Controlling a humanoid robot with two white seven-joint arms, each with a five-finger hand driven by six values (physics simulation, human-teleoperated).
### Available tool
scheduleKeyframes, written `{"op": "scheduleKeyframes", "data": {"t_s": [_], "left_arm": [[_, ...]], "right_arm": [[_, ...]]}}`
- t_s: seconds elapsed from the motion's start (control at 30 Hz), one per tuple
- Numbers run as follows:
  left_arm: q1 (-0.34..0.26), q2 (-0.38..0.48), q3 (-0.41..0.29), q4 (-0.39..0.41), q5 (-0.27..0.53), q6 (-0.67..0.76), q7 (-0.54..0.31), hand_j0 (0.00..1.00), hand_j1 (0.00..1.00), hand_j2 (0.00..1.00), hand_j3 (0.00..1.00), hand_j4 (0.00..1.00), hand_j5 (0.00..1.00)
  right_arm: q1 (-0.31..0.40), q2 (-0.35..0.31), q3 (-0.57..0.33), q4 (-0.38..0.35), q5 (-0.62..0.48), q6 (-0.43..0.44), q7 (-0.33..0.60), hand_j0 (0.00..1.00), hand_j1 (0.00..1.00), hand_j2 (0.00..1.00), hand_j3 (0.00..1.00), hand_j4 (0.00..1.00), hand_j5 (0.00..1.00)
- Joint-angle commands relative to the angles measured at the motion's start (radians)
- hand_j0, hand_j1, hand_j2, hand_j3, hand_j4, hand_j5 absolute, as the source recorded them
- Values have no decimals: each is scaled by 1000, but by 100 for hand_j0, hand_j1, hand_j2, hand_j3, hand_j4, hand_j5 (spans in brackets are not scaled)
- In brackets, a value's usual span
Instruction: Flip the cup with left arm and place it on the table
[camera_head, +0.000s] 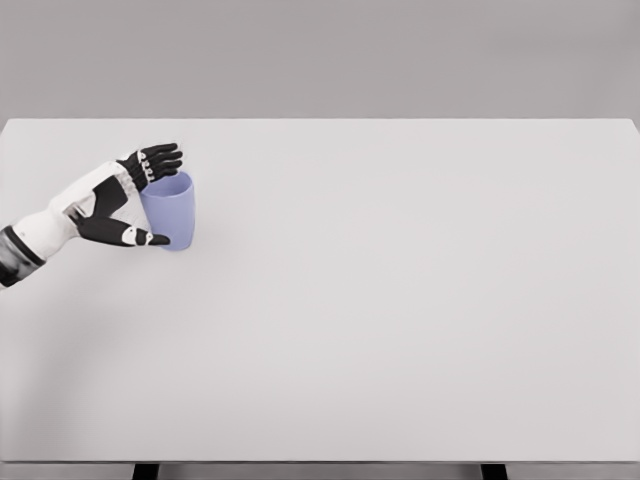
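A pale blue cup (173, 211) stands on the white table (400, 300) at the far left, its wider end up and slightly tilted. My left hand (150, 195) wraps the cup from its left side: black fingers (158, 158) curl over the upper rim and the thumb (135, 236) presses near the base. The cup's left flank is hidden behind the palm. Whether the cup's bottom touches the table or hovers just above it, I cannot tell. The right arm does not show.
The table's far edge (320, 120) runs across the top and its near edge (320, 461) along the bottom. A grey wall lies behind. Two dark table legs (146, 471) peek out below the front edge.
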Motion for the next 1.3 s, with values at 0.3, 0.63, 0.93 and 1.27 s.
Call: {"op": "scheduleKeyframes", "data": {"t_s": [0.3,0.63,0.93,1.27], "left_arm": [[-8,41,14,-56,-17,-40,-4,100,100,100,100,100,100],[-9,31,11,-70,-16,-39,-4,100,100,100,100,100,100],[-15,41,12,-96,-13,-35,-4,100,100,100,100,100,100],[0,188,5,-18,-91,-124,-4,100,100,100,100,100,100]], "right_arm": [[0,0,0,0,0,-1,0,100,100,100,100,100,100],[0,0,0,0,0,1,0,100,100,100,100,100,100],[0,0,0,0,0,1,0,100,100,100,100,100,100],[0,0,0,0,0,1,0,100,100,100,100,100,100]]}}
